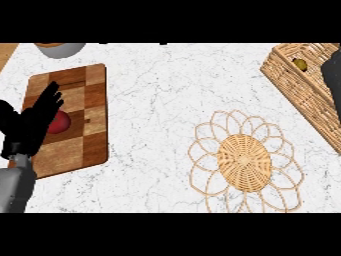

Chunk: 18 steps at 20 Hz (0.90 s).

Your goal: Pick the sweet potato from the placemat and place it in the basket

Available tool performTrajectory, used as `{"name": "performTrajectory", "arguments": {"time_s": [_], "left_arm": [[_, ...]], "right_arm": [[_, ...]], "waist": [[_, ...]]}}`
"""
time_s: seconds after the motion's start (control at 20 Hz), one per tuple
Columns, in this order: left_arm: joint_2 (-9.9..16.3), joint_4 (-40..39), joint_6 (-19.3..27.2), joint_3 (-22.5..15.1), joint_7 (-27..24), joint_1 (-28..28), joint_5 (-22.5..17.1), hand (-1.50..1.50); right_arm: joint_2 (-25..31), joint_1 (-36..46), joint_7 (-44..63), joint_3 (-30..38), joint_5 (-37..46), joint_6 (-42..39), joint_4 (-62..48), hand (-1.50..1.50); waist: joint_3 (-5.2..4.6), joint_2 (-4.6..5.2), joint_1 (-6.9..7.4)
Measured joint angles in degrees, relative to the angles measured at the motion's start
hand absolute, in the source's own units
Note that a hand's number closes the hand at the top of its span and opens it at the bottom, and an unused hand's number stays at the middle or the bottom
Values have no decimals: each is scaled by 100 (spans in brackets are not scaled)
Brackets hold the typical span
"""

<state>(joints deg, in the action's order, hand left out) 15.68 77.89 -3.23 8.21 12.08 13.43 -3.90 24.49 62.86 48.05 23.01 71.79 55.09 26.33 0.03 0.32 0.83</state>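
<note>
I have one view only, from my head, facing steeply down at the white marbled worktop (158, 100). My left forearm comes in at the lower left edge, close under the camera; my right forearm enters along the right edge.

No text, label, brand, number or sign can be read on anything here
</note>
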Motion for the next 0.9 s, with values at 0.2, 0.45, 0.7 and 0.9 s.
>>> {"name": "performTrajectory", "arguments": {"time_s": [0.2, 0.45, 0.7, 0.9], "left_arm": [[58, 76, -15, 74, 70, -47, -49, 0], [56, 135, 42, 149, 55, -231, -52, 0], [48, 103, 101, 209, 6, -356, -22, 0], [99, 78, 83, 283, -38, -435, -40, 0]], "right_arm": [[64, -183, -95, 270, -253, 405, 530, -150], [-22, -746, -112, 515, -702, 643, 1629, -150], [-251, -1784, -17, 438, -1349, 330, 3217, -150], [-435, -2777, 77, 238, -1870, -204, 4465, -150]], "waist": [[0, -40, -73], [-4, -114, -240], [-8, -171, -424], [-11, -194, -530]]}}
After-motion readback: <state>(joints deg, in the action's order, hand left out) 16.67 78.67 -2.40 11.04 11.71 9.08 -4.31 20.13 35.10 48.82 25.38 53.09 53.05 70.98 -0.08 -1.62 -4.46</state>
